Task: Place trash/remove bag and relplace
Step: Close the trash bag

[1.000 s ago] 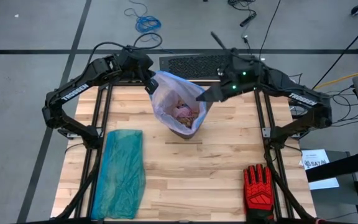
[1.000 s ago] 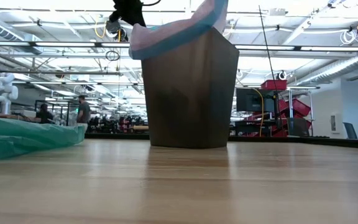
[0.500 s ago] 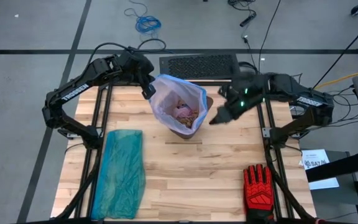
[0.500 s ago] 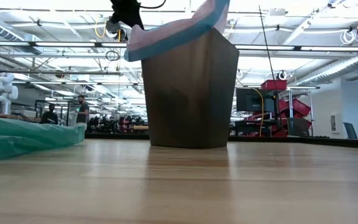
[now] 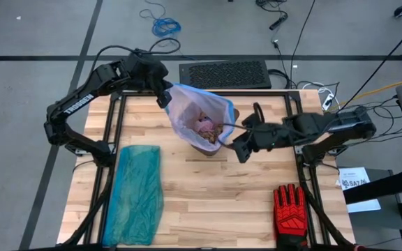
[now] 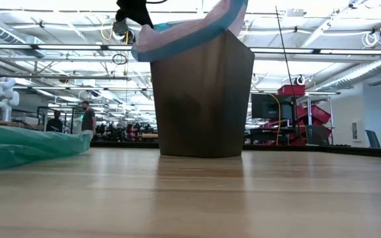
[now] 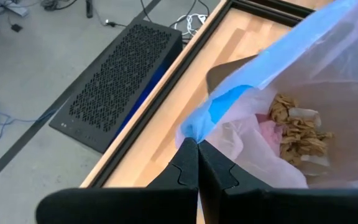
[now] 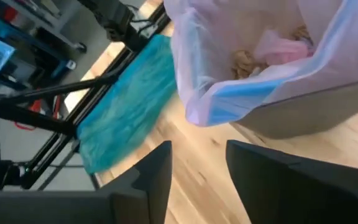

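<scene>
Table: pale wooden slatted table top in a black frame; it carries everything listed below.
Left arm: dark arm reaching from the table's left rear corner toward the bin, wrist raised above the bin's rear left rim.
Right arm: dark arm folded low across the table's right side, forearm running toward the bin.
Teal bag: translucent teal-green plastic bag lying flat along the table's left side, well apart from the bin.
Bin: dark brown tapered waste bin standing upright at the table's rear centre.
Bag: thin translucent pinkish-lavender plastic liner with a bright blue drawstring rim, seated in the bin, its rim lifted above the bin on the left arm's side.
Glove: red-and-black work glove lying flat near the table's front right corner.
Left gripper: fingers pressed together, pinching the blue rim of the liner at its rear left edge.
Right gripper: fingers spread apart, holding nothing, just beside the bin's front right side, not touching the liner.
Trash: crumpled brown paper wads with a pink scrap, inside the liner.
</scene>
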Controlling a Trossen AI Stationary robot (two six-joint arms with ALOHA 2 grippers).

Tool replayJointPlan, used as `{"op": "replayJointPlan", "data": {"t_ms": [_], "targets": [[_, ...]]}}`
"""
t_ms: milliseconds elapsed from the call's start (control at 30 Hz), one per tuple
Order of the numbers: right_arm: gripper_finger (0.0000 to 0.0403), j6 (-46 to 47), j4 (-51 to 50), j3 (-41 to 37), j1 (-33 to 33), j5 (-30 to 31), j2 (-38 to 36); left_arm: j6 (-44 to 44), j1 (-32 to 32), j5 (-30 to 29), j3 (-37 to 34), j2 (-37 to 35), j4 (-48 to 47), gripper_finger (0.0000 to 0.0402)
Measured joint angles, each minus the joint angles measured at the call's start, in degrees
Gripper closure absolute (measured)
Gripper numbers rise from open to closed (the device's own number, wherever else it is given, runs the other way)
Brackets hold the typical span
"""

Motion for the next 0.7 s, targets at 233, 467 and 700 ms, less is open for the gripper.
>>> {"op": "replayJointPlan", "data": {"t_ms": [233, 467, 700], "targets": [[0.0285, 0.3, 18.7, -15.9, 3.1, 8.3, -5.4, -0.1, 0.0, 0.0, 0.0, -0.9, -0.9, 0.0401], [0.03, -1.4, 32.8, -29.4, 4.5, 12.3, -8.4, -0.3, 0.0, 2.0, 0.0, -1.1, -1.0, 0.0401], [0.0273, -2.3, 39.4, -34.0, 2.6, 12.4, -8.9, -1.6, 0.3, 5.8, 0.0, -1.1, -1.2, 0.0401]]}}
